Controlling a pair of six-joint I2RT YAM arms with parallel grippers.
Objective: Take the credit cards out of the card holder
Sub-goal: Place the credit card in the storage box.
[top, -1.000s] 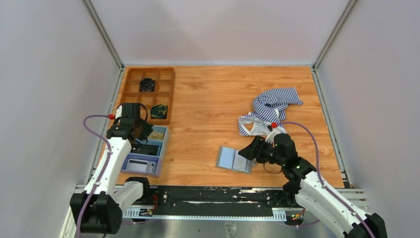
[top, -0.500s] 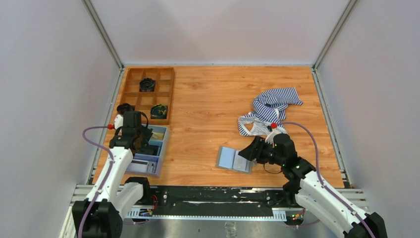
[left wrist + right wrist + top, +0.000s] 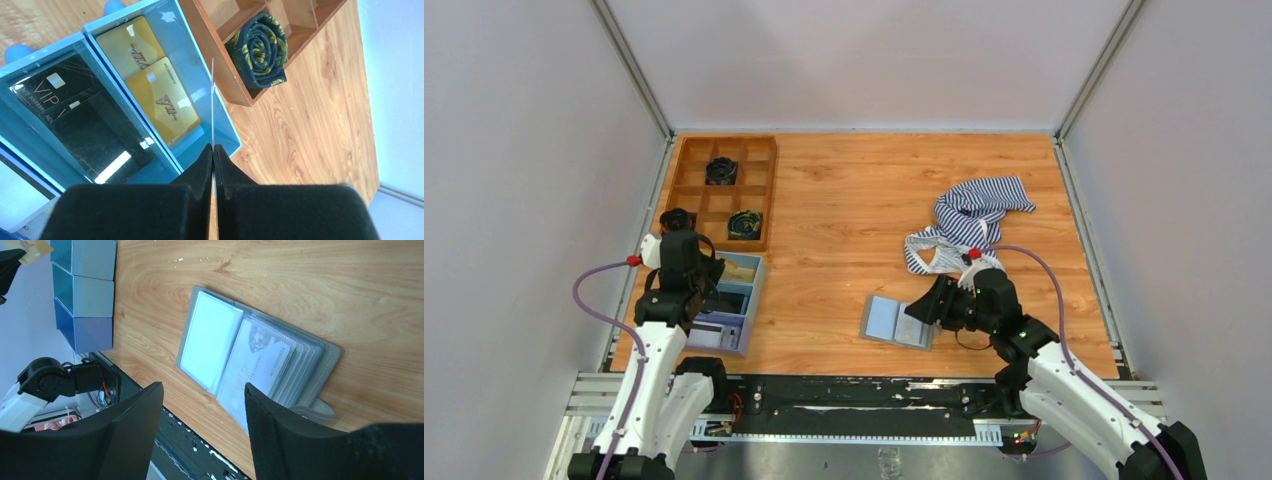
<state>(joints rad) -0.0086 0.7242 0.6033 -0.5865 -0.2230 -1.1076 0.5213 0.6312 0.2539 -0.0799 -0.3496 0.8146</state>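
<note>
The left gripper (image 3: 213,150) is closed on a credit card (image 3: 213,100), thin and rigid, seen edge-on above the blue plastic tray (image 3: 197,60). Two glossy gold cards (image 3: 162,107) lie flat inside.

Risk: released on edge, the card may strike the tray wall and fall to the table (image 3: 350,280).

The card holder (image 3: 327,352), soft grey with slick clear sleeves, lies open on the wood-grain table. The right gripper (image 3: 201,390) hovers above it, jaws apart and empty.

Risk: pulling the sleeved card (image 3: 260,360) may drag the unrestrained holder along.
</note>
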